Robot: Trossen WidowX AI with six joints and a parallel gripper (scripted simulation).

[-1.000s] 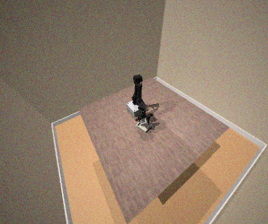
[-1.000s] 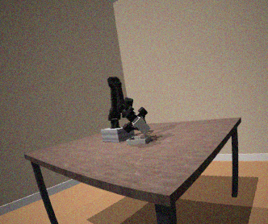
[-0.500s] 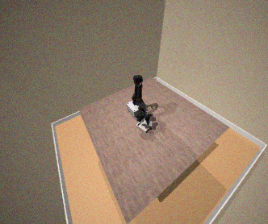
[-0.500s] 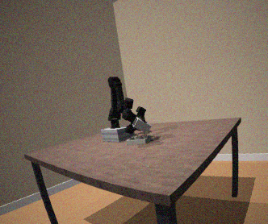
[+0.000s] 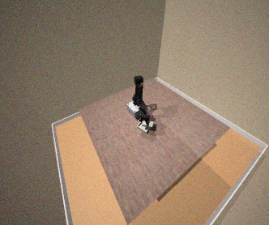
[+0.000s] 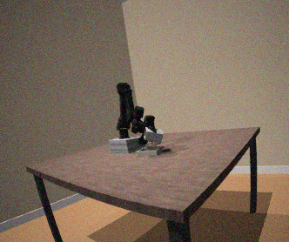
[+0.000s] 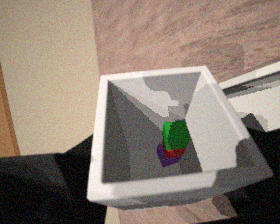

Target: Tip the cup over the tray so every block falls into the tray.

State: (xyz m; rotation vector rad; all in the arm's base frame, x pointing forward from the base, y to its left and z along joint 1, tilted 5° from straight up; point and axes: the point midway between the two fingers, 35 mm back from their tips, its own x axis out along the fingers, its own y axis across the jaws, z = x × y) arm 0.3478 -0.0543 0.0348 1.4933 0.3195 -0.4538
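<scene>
Tilted square cup (image 6: 153, 137) (image 7: 180, 187) grasped by pincer (image 6: 151, 130), raised above shallow tray (image 5: 143, 128) (image 6: 148, 153) (image 7: 271, 104) on surface (image 5: 163, 162) (image 6: 127, 178) (image 7: 156, 30), green (image 7: 176, 135), red (image 7: 175, 152) and purple (image 7: 164, 159) blocks inside cup.

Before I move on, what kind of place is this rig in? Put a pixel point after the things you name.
Probably a plain indoor test room: bare walls (image 5: 211, 53) (image 6: 210, 70) with pale skirting, an orange floor (image 5: 82, 170) (image 6: 238, 200), and a lone table (image 5: 118, 162) (image 6: 114, 178) bearing a black robot arm (image 5: 138, 91) (image 6: 125, 104).
</scene>
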